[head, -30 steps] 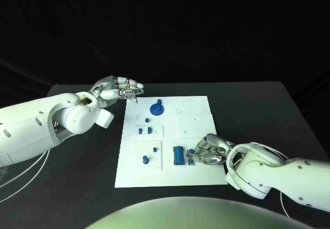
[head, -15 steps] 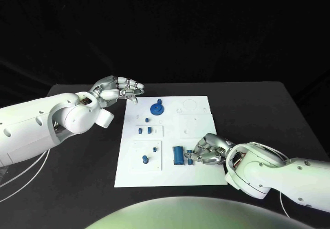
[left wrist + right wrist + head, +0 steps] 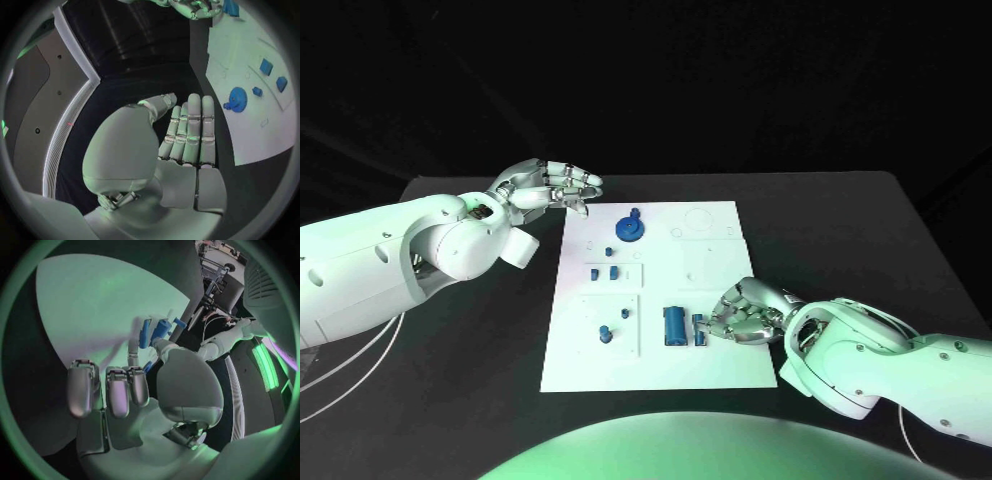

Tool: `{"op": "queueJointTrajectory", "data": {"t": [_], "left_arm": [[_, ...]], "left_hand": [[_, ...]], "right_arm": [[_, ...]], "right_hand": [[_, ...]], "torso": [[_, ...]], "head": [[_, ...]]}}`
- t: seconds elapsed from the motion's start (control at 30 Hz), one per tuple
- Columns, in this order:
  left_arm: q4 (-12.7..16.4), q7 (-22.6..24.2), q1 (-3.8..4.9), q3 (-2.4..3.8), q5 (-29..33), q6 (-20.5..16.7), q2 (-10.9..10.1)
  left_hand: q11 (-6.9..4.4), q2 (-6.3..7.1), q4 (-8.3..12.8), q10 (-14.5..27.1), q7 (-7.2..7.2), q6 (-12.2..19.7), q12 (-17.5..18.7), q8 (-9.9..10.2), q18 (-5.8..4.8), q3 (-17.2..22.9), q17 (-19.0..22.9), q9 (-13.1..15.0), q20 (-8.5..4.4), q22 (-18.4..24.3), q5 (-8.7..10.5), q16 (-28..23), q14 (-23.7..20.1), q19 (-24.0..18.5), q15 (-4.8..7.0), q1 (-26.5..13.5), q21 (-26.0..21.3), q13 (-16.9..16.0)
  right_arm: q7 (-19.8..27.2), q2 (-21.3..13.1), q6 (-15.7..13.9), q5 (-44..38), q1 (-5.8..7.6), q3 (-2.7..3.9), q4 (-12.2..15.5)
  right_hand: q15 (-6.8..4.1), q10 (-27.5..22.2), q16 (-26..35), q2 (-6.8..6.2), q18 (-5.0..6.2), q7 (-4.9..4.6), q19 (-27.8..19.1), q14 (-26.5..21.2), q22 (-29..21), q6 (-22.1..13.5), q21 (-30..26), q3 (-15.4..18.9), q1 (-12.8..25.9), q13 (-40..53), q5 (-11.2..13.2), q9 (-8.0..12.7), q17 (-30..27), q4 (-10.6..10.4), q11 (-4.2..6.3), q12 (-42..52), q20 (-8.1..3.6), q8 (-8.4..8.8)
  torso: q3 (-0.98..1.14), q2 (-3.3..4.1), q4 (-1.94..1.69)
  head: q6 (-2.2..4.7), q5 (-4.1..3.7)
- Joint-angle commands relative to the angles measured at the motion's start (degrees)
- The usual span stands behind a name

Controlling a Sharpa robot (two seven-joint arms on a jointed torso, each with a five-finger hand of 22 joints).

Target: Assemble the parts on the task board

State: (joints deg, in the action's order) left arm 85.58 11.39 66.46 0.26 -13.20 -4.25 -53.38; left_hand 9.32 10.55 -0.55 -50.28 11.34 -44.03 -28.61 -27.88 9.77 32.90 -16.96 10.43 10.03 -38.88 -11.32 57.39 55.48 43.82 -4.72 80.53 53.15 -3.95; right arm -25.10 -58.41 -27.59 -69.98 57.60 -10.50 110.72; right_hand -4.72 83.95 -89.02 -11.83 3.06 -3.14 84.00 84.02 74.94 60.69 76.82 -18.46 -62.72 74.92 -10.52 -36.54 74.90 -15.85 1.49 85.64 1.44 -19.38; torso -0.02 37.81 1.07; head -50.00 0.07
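Note:
The white task board [image 3: 711, 262] lies mid-table. A blue gear [image 3: 630, 229] sits at its far end, and small blue parts [image 3: 603, 271] stand in the left plates. Near the front stands a blue block [image 3: 674, 323] with a small blue part [image 3: 700, 329] beside it. My right hand [image 3: 749, 312] is over the board's near right. Its thumb and a finger pinch that small blue part [image 3: 160, 331] next to the block [image 3: 145, 334]. My left hand [image 3: 554, 185] hovers off the board's far left corner. It holds nothing, its fingers [image 3: 188, 127] held straight side by side.
The black table [image 3: 848, 230] runs well beyond the board on both sides. My left forearm [image 3: 387, 260] lies over the table's left part. Another blue part [image 3: 604, 333] stands in the near-left plate.
My right hand has edged slightly to the right while staying at the small blue part. The left hand and the other parts have not moved.

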Motion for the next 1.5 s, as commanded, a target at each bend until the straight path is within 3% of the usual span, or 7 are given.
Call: {"op": "queueJointTrajectory", "data": {"t": [0.03, 0.13, 0.33, 0.4, 0.5, 0.77, 1.5], "left_arm": [[0.2, 0.3, 0.03, 0.04, -0.2, 0.7, 0.0], [0.2, 0.3, 0.03, 0.04, -0.2, 0.7, 0.0], [0.1, 0.4, 0.03, 0.04, -0.2, 0.7, 0.0], [0.1, 0.4, 0.03, 0.04, -0.2, 0.7, 0.0], [0.1, 0.4, 0.03, 0.04, -0.2, 0.7, -0.1], [0.1, 0.4, 0.03, 0.04, -0.2, 0.7, -0.1], [0.0, 0.3, 0.02, 0.03, -0.2, 0.7, -0.1]], "left_hand": [[-0.08, -0.63, 0.3, 0.4, 1.93, 0.4, -0.4, -0.3, 0.72, 0.1, 0.1, -0.1, 0.18, 0.1, -0.30, -0.2, -0.4, -0.3, 0.00, -0.1, -0.4, -0.1], [-0.08, -0.63, 0.3, 0.4, 1.93, 0.4, -0.4, -0.3, 0.72, 0.1, 0.1, -0.1, 0.18, 0.1, -0.30, -0.2, -0.4, -0.3, 0.00, -0.1, -0.4, -0.1], [-0.07, -0.70, 0.3, 0.5, 1.93, 0.4, -0.4, -0.3, 0.72, 0.2, 0.1, -0.1, 0.19, 0.0, -0.33, -0.2, -0.4, -0.3, -0.02, -0.2, -0.4, -0.1], [-0.07, -0.70, 0.3, 0.5, 1.93, 0.4, -0.4, -0.3, 0.72, 0.2, 0.1, -0.1, 0.19, 0.0, -0.33, -0.2, -0.4, -0.3, -0.02, -0.2, -0.4, -0.1], [-0.07, -0.70, 0.3, 0.5, 1.93, 0.4, -0.4, -0.3, 0.72, 0.2, 0.1, -0.1, 0.19, 0.0, -0.33, -0.2, -0.4, -0.3, -0.02, -0.2, -0.4, -0.1], [-0.08, -0.77, 0.3, 0.5, 1.93, 0.4, -0.4, -0.3, 0.73, 0.2, 0.1, -0.1, 0.18, 0.0, -0.34, -0.2, -0.4, -0.3, -0.01, -0.1, -0.4, -0.1], [-0.09, -0.90, 0.3, 0.5, 1.92, 0.4, -0.5, -0.3, 0.74, 0.4, 0.1, -0.1, 0.16, 0.0, -0.37, -0.2, -0.4, -0.3, 0.01, 0.0, -0.3, -0.1]], "right_arm": [[9.2, -0.7, -3.9, -3.2, -0.05, -0.01, 0.3], [12.1, -1.1, -5.0, -5.2, -0.07, -0.02, 0.3], [14.8, -1.2, -6.5, -7.6, -0.41, -0.04, -0.1], [15.2, -1.2, -6.6, -7.9, -0.69, -0.05, -0.3], [15.6, -1.0, -6.7, -8.2, -1.12, -0.06, -0.6], [15.5, -0.3, -5.8, -8.2, -1.49, -0.06, -1.5], [14.9, 0.9, -2.7, -7.6, -2.47, -0.07, -2.9]], "right_hand": [[0.58, 4.5, 0.1, 0.36, -0.51, -0.79, 1.9, 5.3, 11.6, -1.9, -0.7, -0.1, -5.0, 12.8, -0.3, 0.5, 11.8, 1.4, -0.98, -0.3, 0.47, 1.43], [0.80, 4.4, 0.1, 2.11, -0.47, -1.08, 1.8, 5.3, 11.6, -2.9, -0.9, -2.7, -10.8, 12.7, -0.7, 1.2, 11.8, 4.1, -1.22, -0.5, 0.75, 2.71], [1.77, 4.3, 0.0, 2.27, -0.52, -2.47, 1.8, 5.4, 11.6, -3.9, -0.7, -6.6, -14.0, 12.7, -0.6, 3.5, 12.0, 6.2, -2.39, -0.5, 1.50, 5.72], [1.91, 4.3, 0.0, 2.80, -0.52, -2.79, 1.8, 5.4, 11.6, -4.2, -0.6, -8.9, -16.1, 12.7, -0.8, 4.2, 12.0, 8.0, -2.60, -0.5, 1.66, 6.61], [2.72, 4.3, 0.0, 3.05, -0.53, -3.88, 1.8, 5.4, 11.7, -3.7, -0.4, -14.8, -16.5, 12.8, -0.6, 6.2, 12.1, 11.7, -3.49, -0.3, 2.31, 8.56], [3.04, 4.3, 0.0, 3.68, -0.51, -4.28, 1.8, 5.4, 11.7, -2.9, -0.2, -21.1, -14.5, 12.8, -0.6, 7.7, 12.0, 15.6, -3.88, -0.3, 2.68, 9.86], [2.86, 4.4, 0.0, 4.30, -0.50, -3.96, 1.7, 5.4, 11.7, -1.4, 0.0, -23.4, -12.2, 12.9, -0.4, 7.9, 12.0, 17.4, -3.65, 0.0, 2.64, 9.59]], "torso": [[0.02, 0.02, 0.02], [0.01, 0.02, 0.09], [0.00, 0.04, 0.00], [0.02, 0.04, -0.04], [0.02, 0.04, -0.09], [0.01, 0.09, -0.08], [0.04, 0.03, -0.04]], "head": [[0.00, -0.01], [0.00, 0.01], [0.00, 0.01], [0.00, 0.05], [0.00, 0.08], [0.00, 0.14], [0.00, 0.36]]}}
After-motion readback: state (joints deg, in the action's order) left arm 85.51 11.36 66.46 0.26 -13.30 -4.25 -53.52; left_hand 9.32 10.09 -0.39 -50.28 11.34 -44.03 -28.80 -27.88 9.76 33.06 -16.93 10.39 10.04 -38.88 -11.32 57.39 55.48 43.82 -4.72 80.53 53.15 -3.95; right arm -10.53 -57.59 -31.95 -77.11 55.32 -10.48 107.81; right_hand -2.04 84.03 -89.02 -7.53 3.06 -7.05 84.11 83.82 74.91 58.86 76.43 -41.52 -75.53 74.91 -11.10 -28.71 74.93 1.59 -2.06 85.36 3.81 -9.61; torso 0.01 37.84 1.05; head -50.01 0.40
